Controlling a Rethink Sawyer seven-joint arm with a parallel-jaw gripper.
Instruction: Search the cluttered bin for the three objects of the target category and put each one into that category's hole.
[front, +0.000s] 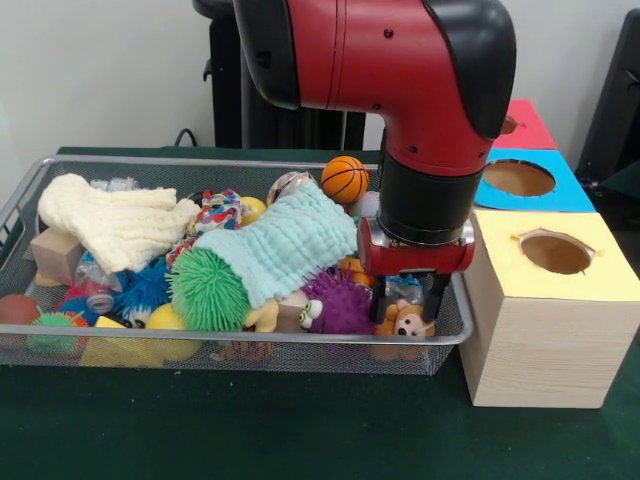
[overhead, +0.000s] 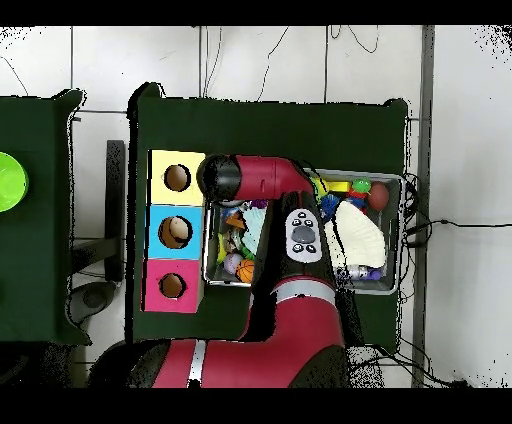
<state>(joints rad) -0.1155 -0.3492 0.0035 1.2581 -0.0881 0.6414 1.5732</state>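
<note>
The wire mesh bin (front: 250, 341) is full of toys; it also shows in the overhead view (overhead: 380, 289). My gripper (front: 408, 312) reaches down into the bin's near right corner, next to the wooden box. An orange-tan plush animal (front: 406, 322) with dark eyes lies right at its tips. I cannot tell whether it is gripped. The striped tiger plush does not show. The red-topped hole (front: 510, 125) is at the far end of the box, partly hidden by my arm; it also shows in the overhead view (overhead: 172, 286).
A teal knitted cloth (front: 285, 250), a cream cloth (front: 115, 225), a green spiky ball (front: 207, 290), a purple spiky ball (front: 340, 303) and a small basketball (front: 345, 178) crowd the bin. The yellow-topped hole (front: 555, 252) and the blue-topped hole (front: 518, 178) are nearer than the red one.
</note>
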